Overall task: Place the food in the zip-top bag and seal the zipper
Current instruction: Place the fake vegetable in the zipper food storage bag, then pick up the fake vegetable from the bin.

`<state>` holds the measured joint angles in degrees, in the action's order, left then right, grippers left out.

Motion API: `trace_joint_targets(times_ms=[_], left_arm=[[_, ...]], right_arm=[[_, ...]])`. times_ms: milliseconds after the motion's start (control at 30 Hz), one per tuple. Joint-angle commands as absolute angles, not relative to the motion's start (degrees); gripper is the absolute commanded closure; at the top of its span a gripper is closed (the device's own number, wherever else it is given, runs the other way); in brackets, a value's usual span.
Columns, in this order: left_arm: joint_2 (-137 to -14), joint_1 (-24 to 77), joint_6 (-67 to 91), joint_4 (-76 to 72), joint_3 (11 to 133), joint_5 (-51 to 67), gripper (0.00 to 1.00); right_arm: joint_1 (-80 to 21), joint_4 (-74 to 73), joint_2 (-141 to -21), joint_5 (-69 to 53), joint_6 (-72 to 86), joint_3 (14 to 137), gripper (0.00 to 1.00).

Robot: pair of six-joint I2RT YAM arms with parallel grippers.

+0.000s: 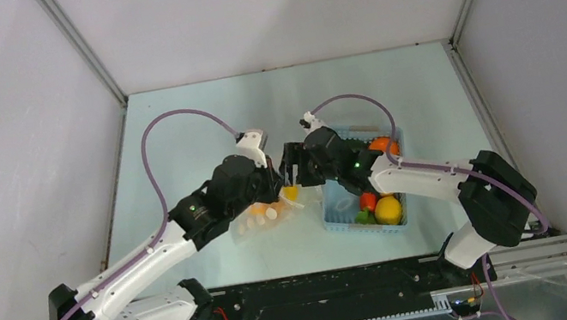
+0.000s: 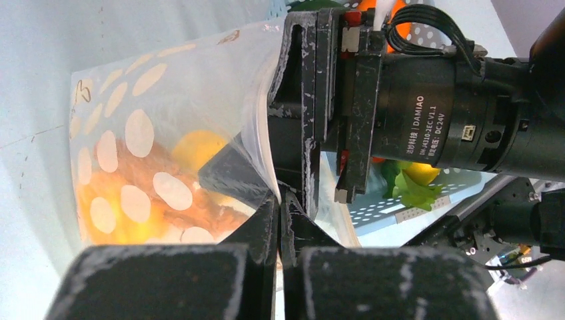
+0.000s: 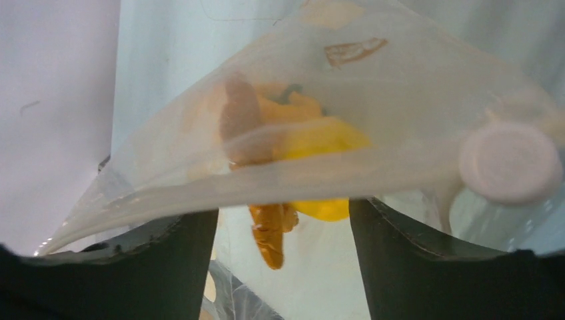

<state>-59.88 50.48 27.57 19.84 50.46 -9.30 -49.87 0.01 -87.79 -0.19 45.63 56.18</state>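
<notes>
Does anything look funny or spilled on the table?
Nothing looks spilled or broken. The zip-top bag is bunched up at one edge, only because the left pincer pinches it there. Yellow and orange food sits inside it; more waits in the blue basket.

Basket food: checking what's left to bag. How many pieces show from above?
4. An orange piece at the far corner of the basket; a red piece, a dark green piece and a yellow piece at its near end. The right arm may hide more.
</notes>
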Motion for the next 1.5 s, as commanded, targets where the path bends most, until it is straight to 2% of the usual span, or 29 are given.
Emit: trace_joint_targets(times_ms=[0, 67, 367, 467, 567, 667, 800, 1133, 1467], left_arm=[[-58.69, 50.41, 28.14, 18.30, 50.88, -13.49, 1.00], [-58.05, 50.21, 27.83, 19.71, 51.21, -16.58, 1.00], [-56.01, 48.12, 28.41, 19.80, 50.17, -20.00, 1.00], [-55.97, 47.45, 28.44, 20.05, 50.19, -20.38, 1.00], [-55.77, 46.47, 27.66, 20.56, 50.42, -21.60, 1.00], [-55.34, 45.61, 27.44, 21.17, 50.53, -22.11, 1.00], [-54.30, 45.05, 27.48, 20.80, 49.53, -21.74, 1.00], [-55.20, 44.61, 27.10, 20.51, 49.32, -20.78, 1.00], [-55.91, 44.47, 26.22, 19.96, 49.19, -19.41, 1.00]], right_arm=[[-50.36, -3.69, -84.82, -0.21, 38.99, 59.23, 0.19], [-50.48, -5.67, -82.30, 1.29, 35.67, 59.17, 0.15], [-49.89, -12.85, -67.63, -0.82, 16.85, 56.96, 0.09], [-46.68, -13.72, -63.52, 2.57, 14.01, 53.79, 0.01], [-40.86, -10.73, -60.34, -2.12, 10.89, 48.62, 0.01], [-32.63, -10.26, -61.76, -7.07, 10.40, 47.62, 0.01], [-27.81, -9.78, -64.97, -8.45, 4.51, 47.83, 0.01], [-27.36, -13.32, -74.66, -6.23, -29.81, 49.89, 0.01], [-27.71, -9.34, -85.16, -3.91, -34.74, 53.14, 0.00]])
